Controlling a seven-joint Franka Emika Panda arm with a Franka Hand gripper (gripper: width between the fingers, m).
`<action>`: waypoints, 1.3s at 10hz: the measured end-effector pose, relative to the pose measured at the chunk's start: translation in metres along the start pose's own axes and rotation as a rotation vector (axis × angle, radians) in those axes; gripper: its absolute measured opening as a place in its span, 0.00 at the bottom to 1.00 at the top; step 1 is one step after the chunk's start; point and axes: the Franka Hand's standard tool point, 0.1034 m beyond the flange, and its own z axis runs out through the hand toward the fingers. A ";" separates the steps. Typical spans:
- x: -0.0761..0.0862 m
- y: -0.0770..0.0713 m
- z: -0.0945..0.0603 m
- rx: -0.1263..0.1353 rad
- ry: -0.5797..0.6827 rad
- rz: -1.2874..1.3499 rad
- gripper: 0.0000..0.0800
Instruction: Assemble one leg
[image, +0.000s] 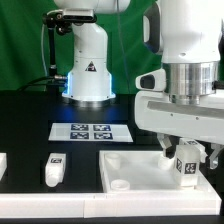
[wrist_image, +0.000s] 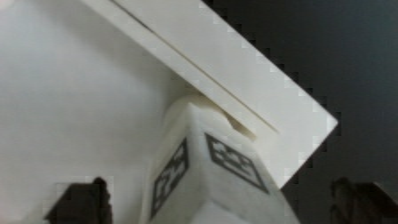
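Observation:
My gripper hangs over the right end of the large white panel. Between its fingers stands one white leg with a black-and-white tag, upright on the panel near the corner. In the wrist view the leg rises from the panel close to its edge. The dark fingers stand on either side of it with a gap on each side, so my gripper is open around the leg. A second leg lies loose on the black table at the exterior view's left.
The marker board lies flat behind the panel. The arm's white base stands at the back. Another white part shows at the far left edge.

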 end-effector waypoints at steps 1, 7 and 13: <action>0.000 0.000 0.000 -0.002 0.001 -0.076 0.81; 0.002 0.000 0.002 -0.021 0.000 -0.655 0.67; 0.001 0.003 0.001 -0.037 0.004 -0.087 0.36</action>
